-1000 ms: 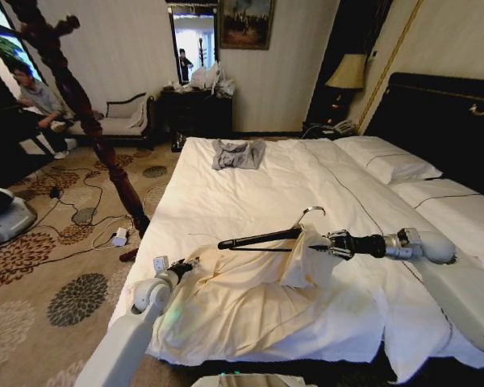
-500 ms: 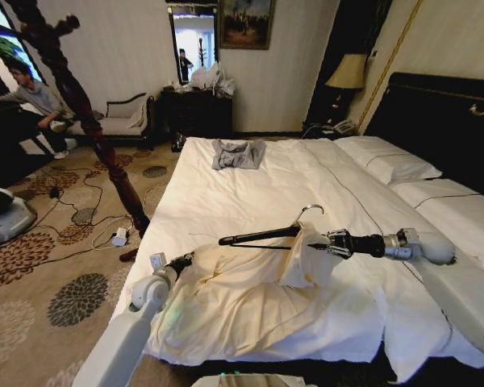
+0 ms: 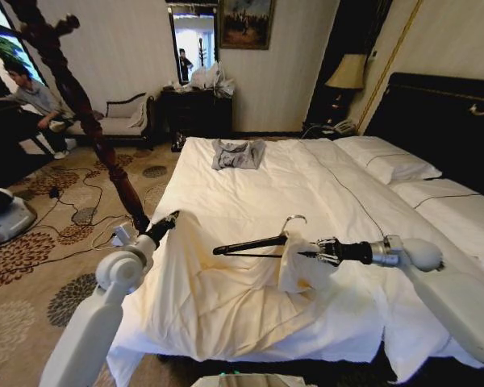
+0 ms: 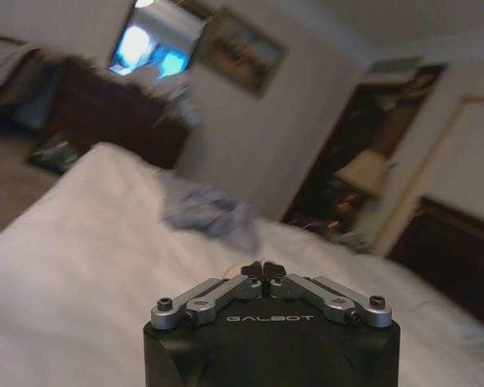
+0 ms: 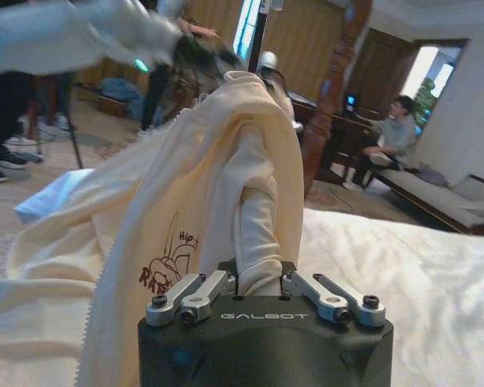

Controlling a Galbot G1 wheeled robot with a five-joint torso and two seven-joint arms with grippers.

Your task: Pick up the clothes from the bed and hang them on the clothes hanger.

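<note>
Cream-yellow clothes (image 3: 242, 302) spread over the foot half of the bed (image 3: 250, 193), one fold pulled up toward the bed's middle. Right gripper (image 3: 310, 253) above the bed's middle, jaws pinching that raised fold of the clothes; in the right wrist view the fabric (image 5: 226, 210) rises straight out from between the pads (image 5: 226, 278) (a small red-brown print visible on the cloth). Clothes hanger (image 3: 250, 244) lying across the raised fold just beside the right gripper, black bar running toward the bed's left edge, silver hook (image 3: 293, 219) pointing toward the headboard (image 3: 436, 121).

Left gripper (image 3: 172, 218) at the bed's left edge, lifted clear of the sheet, gripping the edge of the clothes and holding it raised. Jaws pressed together on a thin bit of the clothes.

Small grey garment (image 3: 238, 153) at the bed's far end, well apart from the clothes. Dark wooden coat stand (image 3: 81, 105) on the carpet beside the bed's left edge.
</note>
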